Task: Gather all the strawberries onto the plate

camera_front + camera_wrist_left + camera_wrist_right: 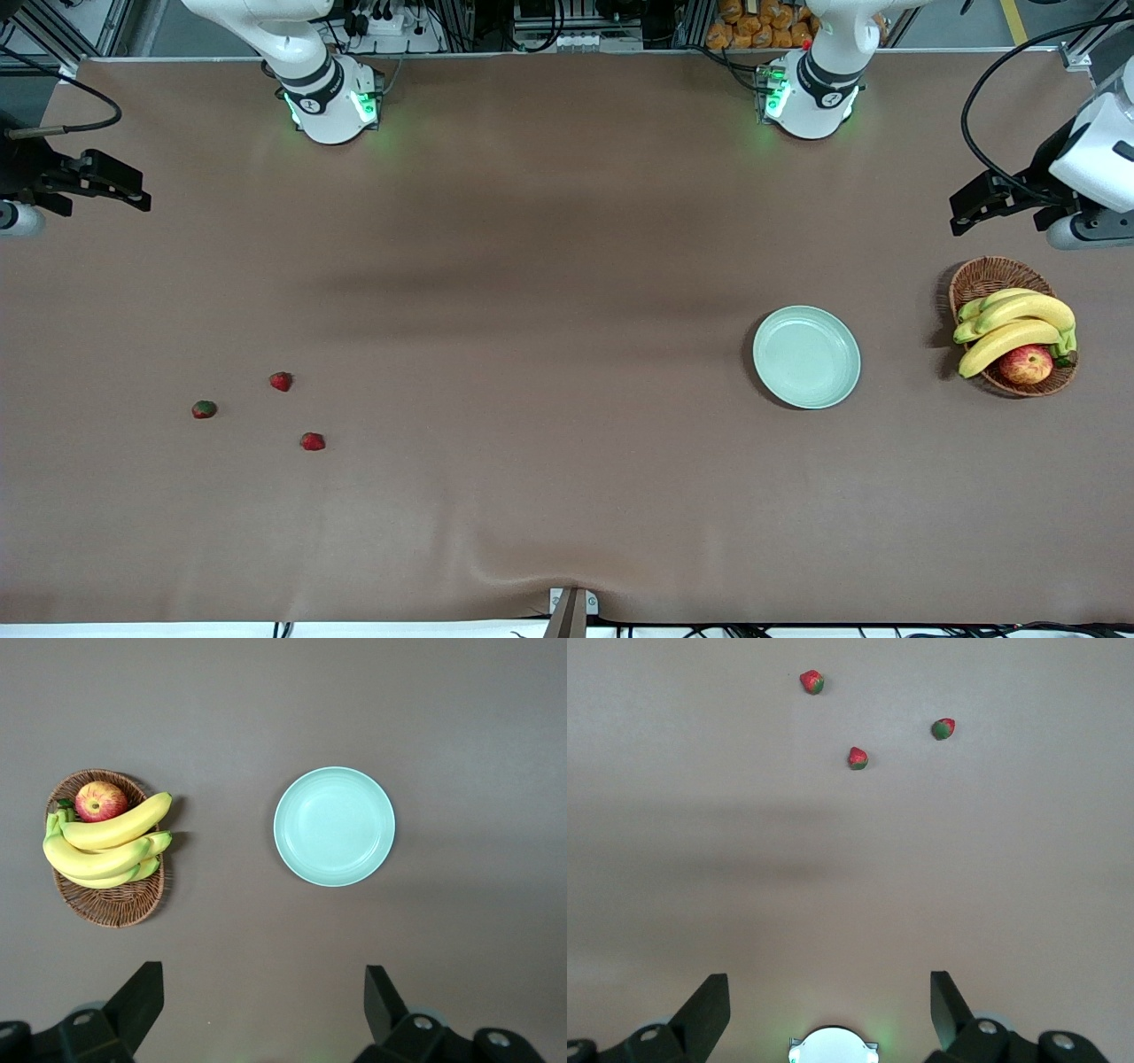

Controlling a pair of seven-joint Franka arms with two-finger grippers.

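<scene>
Three strawberries (pixel 313 441) lie well apart from the plate (pixel 806 357), toward the right arm's end; right gripper (pixel 97 182) is closer than left gripper (pixel 997 202), both wide open, empty.

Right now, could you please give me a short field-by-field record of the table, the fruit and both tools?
strawberries: three, loose on the table toward the right arm's end
plate: pale green, nothing in it, toward the left arm's end
basket: wicker, beside the plate, holding bananas and an apple
left tool: open, holding nothing, up above the basket's end of the table
right tool: open, holding nothing, up at the strawberries' end
task progress: no strawberry in the plate yet
</scene>
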